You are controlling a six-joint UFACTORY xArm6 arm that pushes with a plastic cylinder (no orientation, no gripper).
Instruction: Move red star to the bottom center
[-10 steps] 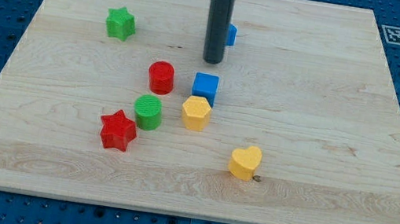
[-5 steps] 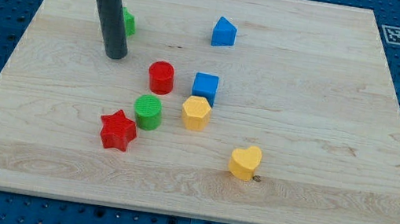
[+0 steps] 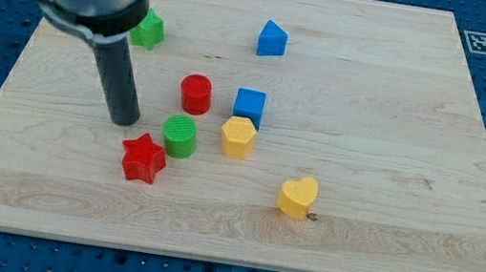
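Note:
The red star (image 3: 143,158) lies on the wooden board (image 3: 394,159) at the lower left of the block cluster. My tip (image 3: 123,121) rests on the board just above and to the left of the red star, a small gap apart from it. A green cylinder (image 3: 180,136) sits right of the tip and touches or nearly touches the star's upper right.
A red cylinder (image 3: 196,94), a blue cube (image 3: 249,106) and a yellow hexagon (image 3: 237,137) stand in the middle. A yellow heart (image 3: 297,197) lies lower right. A blue triangular block (image 3: 272,39) is at the top. A green star (image 3: 150,30) is partly hidden behind the arm.
My tip has swept from the top centre to the left, then down toward the view's bottom, ending close to the red star. No block has moved.

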